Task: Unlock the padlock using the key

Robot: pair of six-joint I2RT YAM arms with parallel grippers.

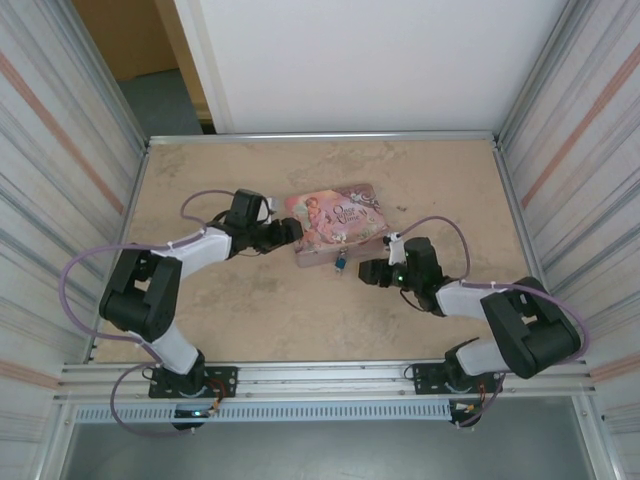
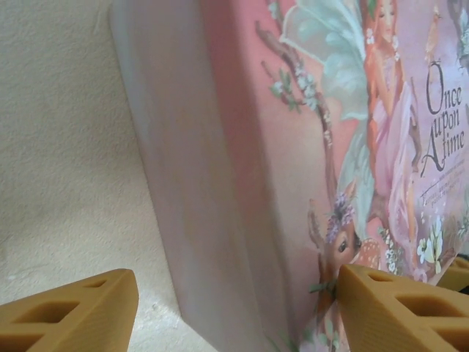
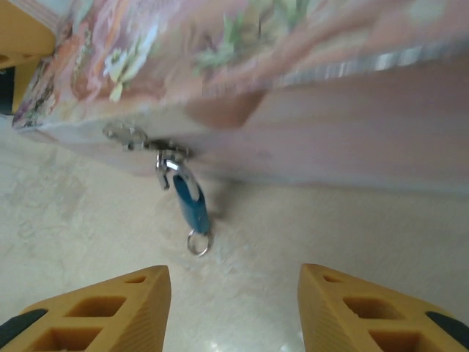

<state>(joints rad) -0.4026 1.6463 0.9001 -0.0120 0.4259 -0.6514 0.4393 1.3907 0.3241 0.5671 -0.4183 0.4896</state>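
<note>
1. The pink tin (image 1: 335,222) sits about mid-table at a slight angle, its long front wall facing the arms. The table (image 1: 250,320) has a big stretch of bare sandy surface between that wall and the near rail, and another wide strip behind the tin up to the far edge
2. The padlock (image 3: 192,205) is the tiny blue-teal thing hanging off the metal hasp (image 3: 139,139) on the tin's front wall, just under the lid's edge. It dangles tilted, and I can't tell if its lower end touches the table. A small metal ring (image 3: 196,243) hangs from its bottom end
3. The right gripper (image 3: 234,293) is spread wide with nothing in it, low over the table and pointed at the front wall. The padlock is ahead of it, clearly apart from both fingers, with open table in between
4. The left gripper (image 2: 234,315) is at the tin's left end, also wide open and not clamped on anything. In its wrist view one finger (image 2: 73,308) is out over bare table beside the tin's side wall, while the other finger (image 2: 396,308) is over the illustrated lid near the corner. Can't tell if it touches the lid
5. From above, both elbows sit close to the table's side edges, so the free room is mostly in the middle, in front of the tin
</note>
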